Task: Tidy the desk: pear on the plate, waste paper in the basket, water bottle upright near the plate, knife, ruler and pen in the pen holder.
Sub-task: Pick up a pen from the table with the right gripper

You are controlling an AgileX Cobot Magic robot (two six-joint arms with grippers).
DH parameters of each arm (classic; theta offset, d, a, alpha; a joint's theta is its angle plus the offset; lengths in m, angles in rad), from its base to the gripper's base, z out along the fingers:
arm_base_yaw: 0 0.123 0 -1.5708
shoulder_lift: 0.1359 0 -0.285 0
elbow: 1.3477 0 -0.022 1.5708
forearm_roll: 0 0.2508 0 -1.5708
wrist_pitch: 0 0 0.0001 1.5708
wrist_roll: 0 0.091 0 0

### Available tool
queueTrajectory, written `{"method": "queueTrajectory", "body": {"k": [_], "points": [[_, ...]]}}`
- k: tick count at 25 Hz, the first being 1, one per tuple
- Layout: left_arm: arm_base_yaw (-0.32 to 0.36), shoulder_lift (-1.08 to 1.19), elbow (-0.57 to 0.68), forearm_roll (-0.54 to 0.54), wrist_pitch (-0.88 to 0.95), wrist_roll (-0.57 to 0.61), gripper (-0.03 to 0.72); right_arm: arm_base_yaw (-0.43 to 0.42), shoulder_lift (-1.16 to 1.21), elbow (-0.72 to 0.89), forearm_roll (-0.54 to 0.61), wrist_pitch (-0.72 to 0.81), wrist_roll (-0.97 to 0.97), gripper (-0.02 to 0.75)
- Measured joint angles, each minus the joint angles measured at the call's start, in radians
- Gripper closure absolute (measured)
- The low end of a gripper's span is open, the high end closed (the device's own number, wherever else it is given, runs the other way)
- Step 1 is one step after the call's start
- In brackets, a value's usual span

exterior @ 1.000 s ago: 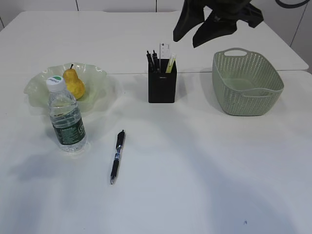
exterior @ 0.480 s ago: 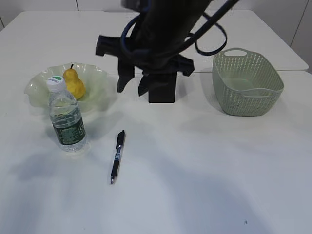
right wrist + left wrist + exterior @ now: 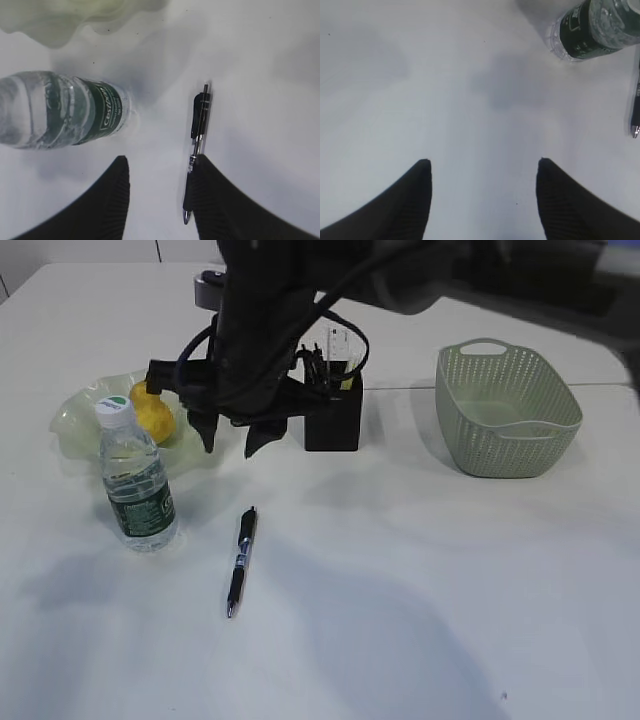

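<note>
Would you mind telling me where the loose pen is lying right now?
In the exterior view the pen lies flat on the desk, left of centre, just right of the upright bottle and in front of the pen holder.

My right gripper (image 3: 228,445) is matte black with two pointed, finely ribbed fingers (image 3: 107,200), and black cables loop around my dark arm (image 3: 270,330).
</note>
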Motion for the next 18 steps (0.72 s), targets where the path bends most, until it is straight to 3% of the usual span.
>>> {"method": "queueTrajectory", "body": {"k": [9,18], "points": [[0.000,0.000,0.000,0.000,-0.018,0.000,0.223,0.002,0.212,-0.223,-0.005,0.141,0.025,0.426],[0.000,0.000,0.000,0.000,-0.024,0.000,0.223,0.002,0.294,-0.241,-0.005,0.145,0.025,0.426]]}}
